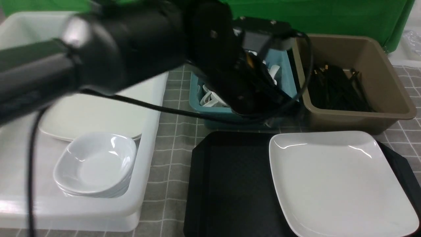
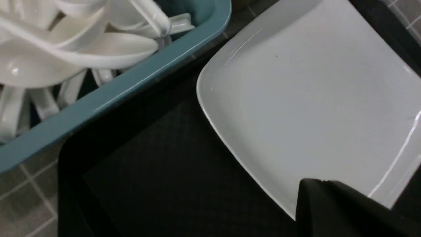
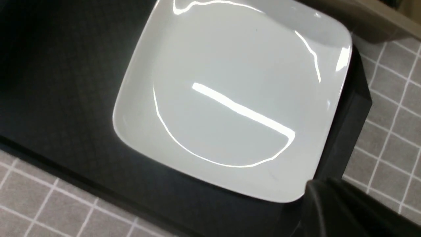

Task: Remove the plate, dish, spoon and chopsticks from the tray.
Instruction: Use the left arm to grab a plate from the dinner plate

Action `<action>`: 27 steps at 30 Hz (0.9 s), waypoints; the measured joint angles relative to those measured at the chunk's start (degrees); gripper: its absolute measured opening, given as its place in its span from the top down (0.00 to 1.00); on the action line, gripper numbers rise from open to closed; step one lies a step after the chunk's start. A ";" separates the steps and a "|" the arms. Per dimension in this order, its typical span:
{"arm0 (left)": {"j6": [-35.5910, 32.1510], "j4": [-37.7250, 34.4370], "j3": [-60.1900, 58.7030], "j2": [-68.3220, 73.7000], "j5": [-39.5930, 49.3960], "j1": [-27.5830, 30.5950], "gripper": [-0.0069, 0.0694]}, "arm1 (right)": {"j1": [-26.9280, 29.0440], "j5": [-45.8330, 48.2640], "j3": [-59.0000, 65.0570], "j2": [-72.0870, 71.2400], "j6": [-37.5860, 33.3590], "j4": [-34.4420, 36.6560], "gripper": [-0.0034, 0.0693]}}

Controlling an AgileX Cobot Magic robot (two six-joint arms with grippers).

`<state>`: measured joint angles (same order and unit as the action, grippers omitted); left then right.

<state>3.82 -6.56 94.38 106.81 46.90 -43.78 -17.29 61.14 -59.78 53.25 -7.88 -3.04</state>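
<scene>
The large white plate [image 1: 338, 184] lies on the right half of the black tray [image 1: 230, 184]; nothing else shows on the tray. My left arm [image 1: 131, 49] reaches across to the teal tub [image 1: 283, 72], and its bulk hides the gripper in the front view. In the left wrist view the left gripper [image 2: 317, 181] is shut and holds nothing, above the plate [image 2: 312, 98] near its edge. The right gripper [image 3: 320, 184] is shut beside a corner of the plate [image 3: 230, 98] at the tray's rim. White spoons [image 2: 98, 52] fill the teal tub. Black chopsticks [image 1: 335, 89] lie in the brown tub [image 1: 388, 85]. Small dishes [image 1: 95, 164] sit stacked in the white bin [image 1: 98, 210].
The white bin at the left also holds flat white plates [image 1: 92, 115] behind the dishes. The teal and brown tubs stand side by side right behind the tray. A grey checked cloth [image 1: 174, 148] covers the table, with a green backdrop behind.
</scene>
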 joint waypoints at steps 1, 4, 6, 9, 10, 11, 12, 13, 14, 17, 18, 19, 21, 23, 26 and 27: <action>0.76 1.15 0.95 1.88 0.00 -0.31 0.78 | 0.00 -0.13 0.51 -0.99 0.20 0.06 0.91; 2.75 3.20 4.54 7.80 -0.64 -0.53 0.61 | 0.01 -0.20 1.20 -3.10 1.15 0.06 0.91; 3.54 4.17 5.72 10.83 -2.04 -0.48 0.48 | 0.01 -0.45 1.20 -4.30 1.71 0.06 0.91; 3.80 5.60 6.17 14.36 -5.04 -0.48 0.31 | 0.01 -0.89 1.20 -5.48 2.67 0.10 0.91; 3.90 5.77 6.24 14.77 -5.48 -0.48 0.29 | 0.01 -0.89 1.20 -5.63 2.79 0.10 0.91; 4.22 6.04 6.24 15.74 -6.54 -0.48 0.25 | 0.01 -1.01 1.20 -5.85 2.90 0.10 0.91; 4.60 6.56 6.24 16.46 -7.67 -0.48 0.23 | 0.01 -1.16 1.20 -5.91 2.96 0.10 0.91; 5.24 6.90 6.24 17.57 -9.09 -0.48 0.20 | 0.01 -1.23 1.20 -5.94 3.09 0.10 0.91; 5.46 7.30 6.24 18.23 -9.81 -0.48 0.20 | 0.01 -1.23 1.20 -5.94 3.19 0.10 0.91; 5.58 7.85 6.24 19.93 -12.23 -0.48 0.19 | 0.01 -1.43 1.20 -5.94 3.43 0.10 0.91; 5.58 7.85 6.24 20.17 -12.67 -0.48 0.19 | 0.01 -1.52 1.20 -5.94 3.43 0.10 0.91; 5.58 7.98 6.24 20.96 -13.50 -0.48 0.20 | 0.01 -1.95 1.20 -5.94 3.51 0.10 0.91; 5.76 7.98 6.28 22.06 -14.62 -0.48 0.21 | 0.01 -2.32 1.20 -5.94 3.57 0.10 0.91; 5.80 7.79 6.30 23.04 -15.21 -0.44 0.22 | 0.01 -2.47 1.20 -5.94 3.62 0.10 0.91; 6.00 6.89 6.40 23.94 -16.11 -0.44 0.24 | 0.01 -2.58 1.20 -5.94 3.56 0.10 0.91; 6.00 6.56 6.45 23.99 -16.35 -0.44 0.26 | 0.01 -2.68 1.20 -5.94 3.43 0.10 0.91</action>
<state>9.82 0.00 100.83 130.80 30.55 -44.22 -17.28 58.47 -58.57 47.31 -4.45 -2.94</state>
